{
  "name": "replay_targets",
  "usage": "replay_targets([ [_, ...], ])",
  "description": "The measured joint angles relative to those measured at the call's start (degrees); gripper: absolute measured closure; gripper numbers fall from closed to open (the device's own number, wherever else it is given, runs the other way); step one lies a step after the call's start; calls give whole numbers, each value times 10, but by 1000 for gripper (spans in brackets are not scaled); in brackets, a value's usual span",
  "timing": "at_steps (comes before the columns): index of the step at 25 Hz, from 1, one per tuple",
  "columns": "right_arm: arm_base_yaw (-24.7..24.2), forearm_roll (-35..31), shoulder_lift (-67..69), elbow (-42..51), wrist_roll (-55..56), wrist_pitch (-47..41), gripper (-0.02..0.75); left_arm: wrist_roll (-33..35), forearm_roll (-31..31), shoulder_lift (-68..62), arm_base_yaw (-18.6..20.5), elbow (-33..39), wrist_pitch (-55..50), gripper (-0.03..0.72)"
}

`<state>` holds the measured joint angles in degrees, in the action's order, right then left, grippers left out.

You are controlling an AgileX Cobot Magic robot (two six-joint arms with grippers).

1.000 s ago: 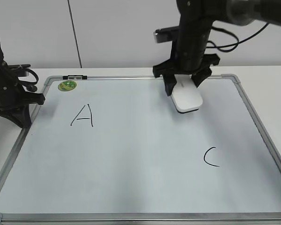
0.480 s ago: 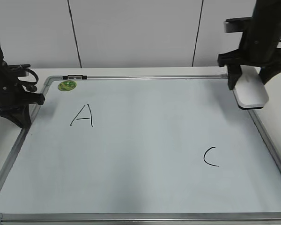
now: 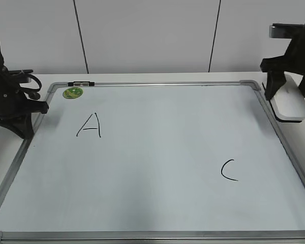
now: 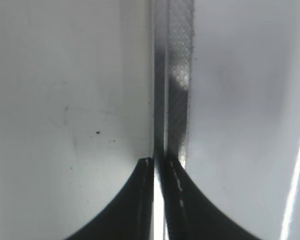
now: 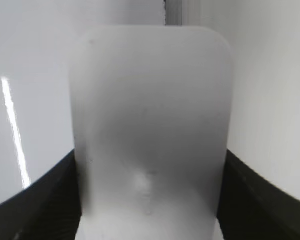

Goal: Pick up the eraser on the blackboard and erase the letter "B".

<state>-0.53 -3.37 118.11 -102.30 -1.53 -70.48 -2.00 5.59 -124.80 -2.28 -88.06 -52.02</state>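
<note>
My right gripper (image 3: 288, 91) is shut on the white eraser (image 3: 291, 105) and holds it just past the right frame of the blackboard (image 3: 152, 203), over the table. In the right wrist view the eraser (image 5: 150, 125) fills the space between the two fingers. The board shows a black "A" (image 3: 90, 125) and a black "C" (image 3: 229, 170); no letter "B" is visible on it. My left gripper (image 3: 21, 124) is shut and empty at the board's left frame; the left wrist view shows its closed fingertips (image 4: 160, 162) over the grey frame strip (image 4: 175, 75).
A round green magnet (image 3: 72, 93) sits at the board's top left corner. A small black clip (image 3: 81, 83) lies on the top frame. A white wall stands behind the white table (image 3: 300, 137).
My right gripper has carried the eraser from the upper middle of the board rightwards, past the right frame. The left arm has not moved.
</note>
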Motion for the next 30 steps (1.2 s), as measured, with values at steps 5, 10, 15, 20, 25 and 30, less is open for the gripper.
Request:
replay_targets([
  [5, -1, -8, 29, 0, -8, 0, 214, 0, 0, 0, 0, 0, 0, 639],
  [10, -2, -10, 39, 0, -10, 0, 214, 0, 0, 0, 0, 0, 0, 639],
  [15, -2, -10, 39, 0, -10, 1, 214, 0, 0, 0, 0, 0, 0, 639],
  [20, -2, -10, 39, 0, -10, 1, 214, 0, 0, 0, 0, 0, 0, 639],
  [25, -2, -12, 39, 0, -10, 1, 214, 0, 0, 0, 0, 0, 0, 639],
  [30, -2, -13, 51, 0, -11, 2, 214, 0, 0, 0, 0, 0, 0, 639],
])
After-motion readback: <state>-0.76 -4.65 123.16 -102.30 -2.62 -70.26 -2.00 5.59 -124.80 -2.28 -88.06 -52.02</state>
